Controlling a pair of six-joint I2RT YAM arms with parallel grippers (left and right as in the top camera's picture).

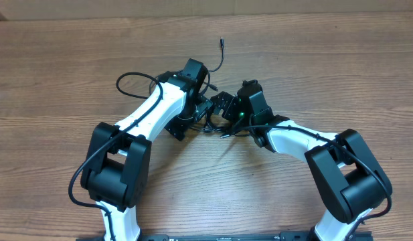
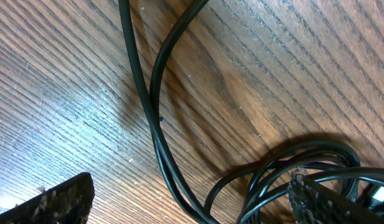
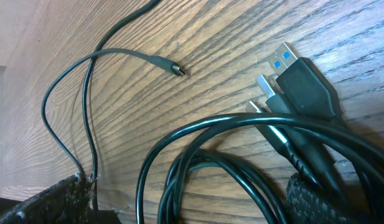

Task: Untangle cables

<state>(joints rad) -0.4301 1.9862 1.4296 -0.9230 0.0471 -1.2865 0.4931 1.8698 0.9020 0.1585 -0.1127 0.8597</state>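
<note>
Brown wood-grain table (image 1: 326, 60); thin black cables (image 2: 156, 134) lie on it in tangled loops, USB plugs (image 3: 307, 87) resting on the wood, small plug end (image 3: 177, 69) apart from them

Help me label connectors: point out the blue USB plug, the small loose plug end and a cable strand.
blue USB plug (image 3: 282, 59): right wrist view, on its metal shell.
small plug end (image 3: 177, 69): right wrist view, on its tip.
cable strand (image 2: 157, 143): left wrist view, mid-length.

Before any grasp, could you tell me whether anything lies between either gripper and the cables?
Nothing visible does: the left gripper and right gripper are open directly over the cables on the table.
</note>
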